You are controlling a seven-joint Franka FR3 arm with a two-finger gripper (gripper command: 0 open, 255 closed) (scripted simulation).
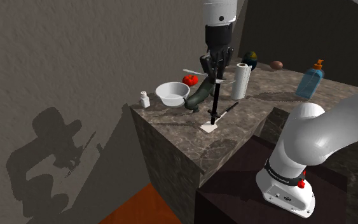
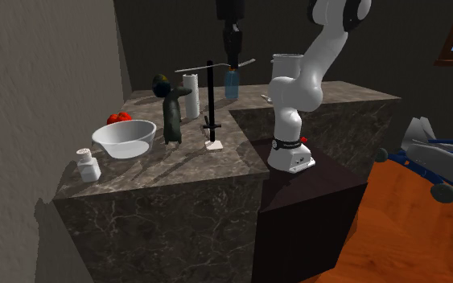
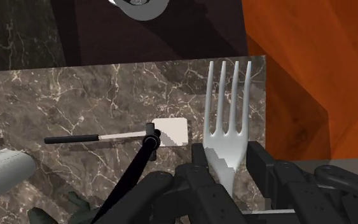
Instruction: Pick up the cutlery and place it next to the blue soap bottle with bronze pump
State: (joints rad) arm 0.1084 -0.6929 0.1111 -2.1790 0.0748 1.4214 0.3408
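A pale grey fork (image 3: 227,121) sits clasped between my gripper's (image 3: 229,167) black fingers (image 3: 199,160), tines pointing away from the hand. In the shoulder view the gripper (image 1: 214,70) hangs well above the marble counter (image 1: 171,130), with the fork (image 1: 192,72) sticking out level. The second exterior view has the same fork (image 2: 196,68) held level under the gripper (image 2: 233,59). The blue soap bottle with a bronze pump (image 1: 310,81) stands on the far counter section, away from the gripper; it is also visible behind the gripper (image 2: 232,84).
Under the gripper a black upright sword with a crossguard stands, with a black-handled, white-headed spatula lying beside it. Nearby stand a paper towel roll (image 1: 240,81), dark figurine (image 1: 199,95), white bowl (image 1: 172,93), tomato (image 1: 189,79) and shaker (image 1: 145,98).
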